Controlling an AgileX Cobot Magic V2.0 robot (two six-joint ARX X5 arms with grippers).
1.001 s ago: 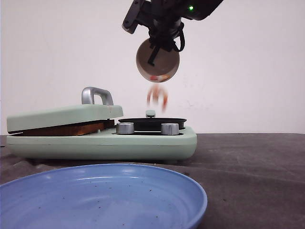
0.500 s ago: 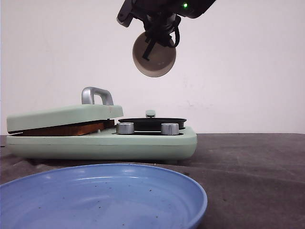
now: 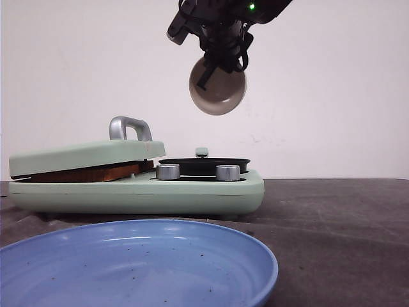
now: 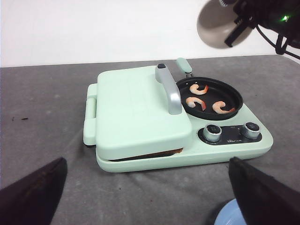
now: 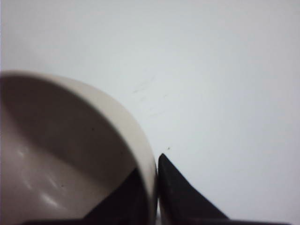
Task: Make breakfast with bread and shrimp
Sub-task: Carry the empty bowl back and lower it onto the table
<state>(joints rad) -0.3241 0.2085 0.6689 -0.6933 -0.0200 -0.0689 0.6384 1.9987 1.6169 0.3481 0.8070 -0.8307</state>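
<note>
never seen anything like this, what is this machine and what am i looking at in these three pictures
This is a two-armed robot making breakfast at a table. One picture looks forward over the table from low down. The other two come from small cameras on each wrist.

On the dark table sits a mint green breakfast maker. Its hinged lid is down on toasted bread, and its small black pan holds three shrimp. A blue plate lies nearest the front camera.

The right gripper pinches the rim of a beige bowl, tipped on its side in the air above the pan; its inside looks empty. The left gripper is open, holding nothing, with its dark fingers in the picture's corners.
</note>
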